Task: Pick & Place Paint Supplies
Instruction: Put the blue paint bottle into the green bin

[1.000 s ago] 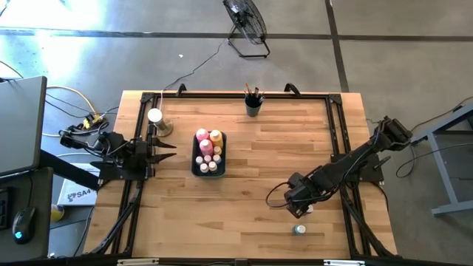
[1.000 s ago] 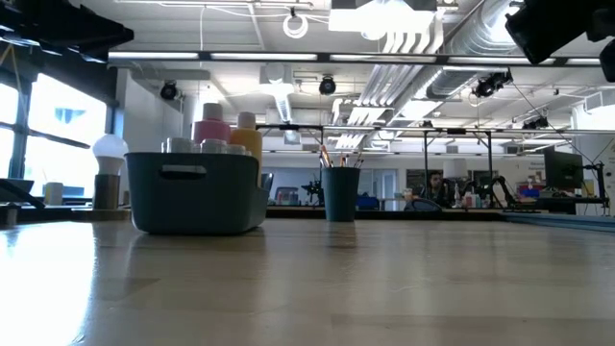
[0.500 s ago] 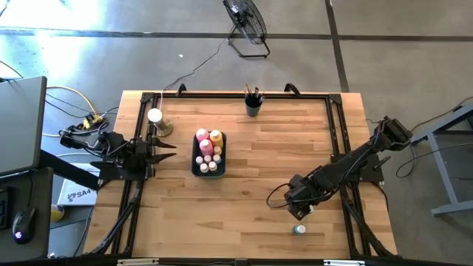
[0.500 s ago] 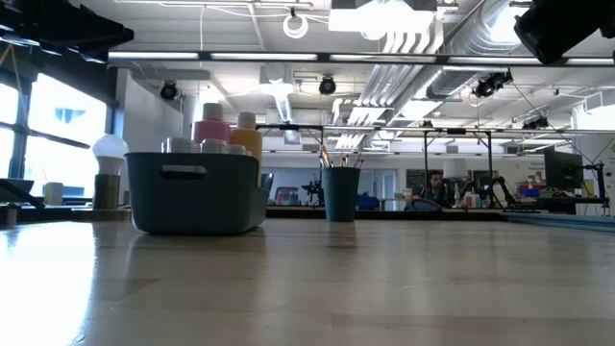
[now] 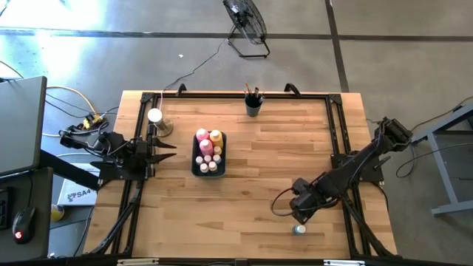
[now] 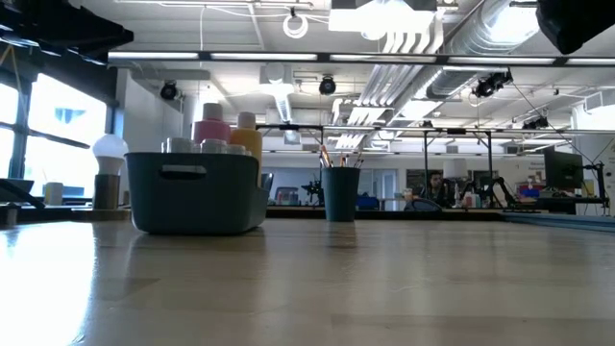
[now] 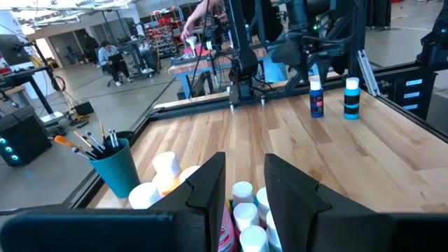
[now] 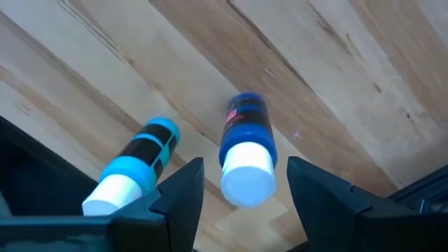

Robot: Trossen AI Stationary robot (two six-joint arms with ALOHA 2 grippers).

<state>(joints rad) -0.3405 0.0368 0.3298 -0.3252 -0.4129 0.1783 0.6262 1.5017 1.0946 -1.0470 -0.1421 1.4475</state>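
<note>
**Right jaws open over the dark blue bottle**

The jaws of the right gripper point(image 5: 300, 215) stand wide apart and hold nothing; in the right wrist view they straddle the white cap of a dark blue paint bottle point(image 8: 246, 150), which stands upright on the counter directly under them. A light blue paint bottle point(image 8: 136, 164) stands just beside it, outside the gap. Both bottles are near the counter's front edge, toward its right corner, and the left wrist view shows them side by side far across the wood.

Compared with a second ago, the right gripper has slid toward the front edge and now sits almost on top of the bottles, where earlier it was a little further in. In the low view the dark bulk of that arm has nearly left the top right corner. The opening of the jaws has not changed. To my eye this is the lining-up before a descent, so the pick itself is not yet made.

The left gripper point(image 7: 241, 185) waits at the counter's left edge, its jaws partly open and empty, pointing at the grey bin point(image 5: 194, 164). The bin sits left of centre and already holds the pink squeeze bottle point(image 5: 202, 136), the yellow squeeze bottle point(image 5: 216, 137) and several small white-capped bottles point(image 5: 209, 163). The brush cup point(image 5: 253, 106) with its paintbrushes stands at the middle of the back edge. None of these has moved.
</note>
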